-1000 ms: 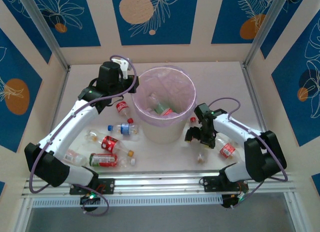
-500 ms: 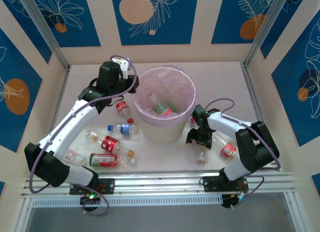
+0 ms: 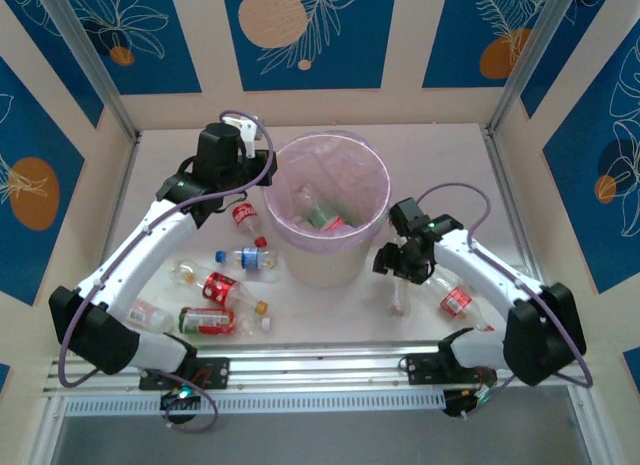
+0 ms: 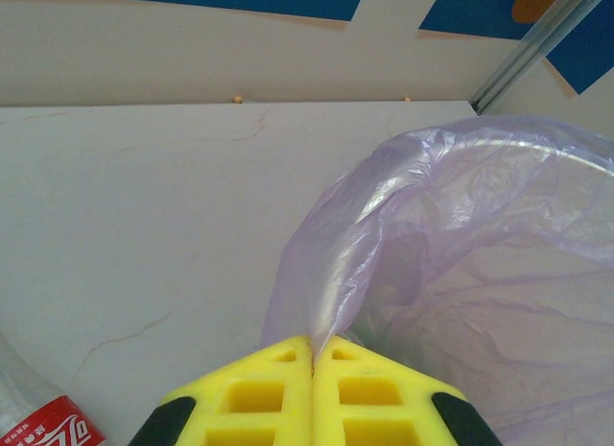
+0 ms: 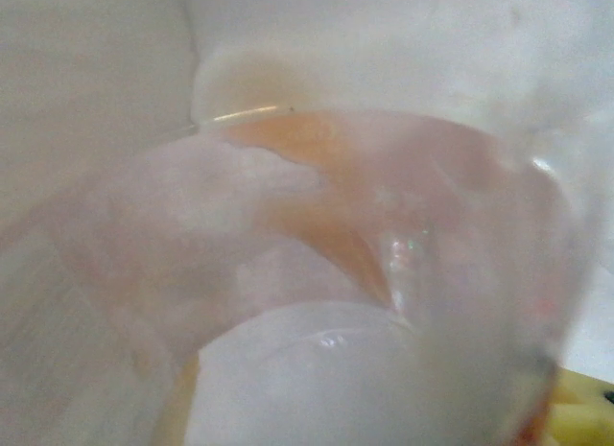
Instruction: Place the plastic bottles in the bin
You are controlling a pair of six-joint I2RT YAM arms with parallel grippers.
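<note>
1. The left gripper (image 4: 313,355) was clamped shut on the bag liner (image 4: 460,225) at the left rim of the bin (image 3: 320,270).
2. The bin stood mid-table (image 3: 440,165).
3. The right gripper (image 3: 400,268) straddled a clear bottle (image 3: 398,300) beside the bin's right side; I could not tell whether it gripped.
4. Loose plastic bottles (image 3: 222,288) lay toward the table's near-left corner.

Bin (image 3: 322,269) mid-table (image 3: 450,170); bottles (image 3: 222,287) on table left, right; some inside.
</note>
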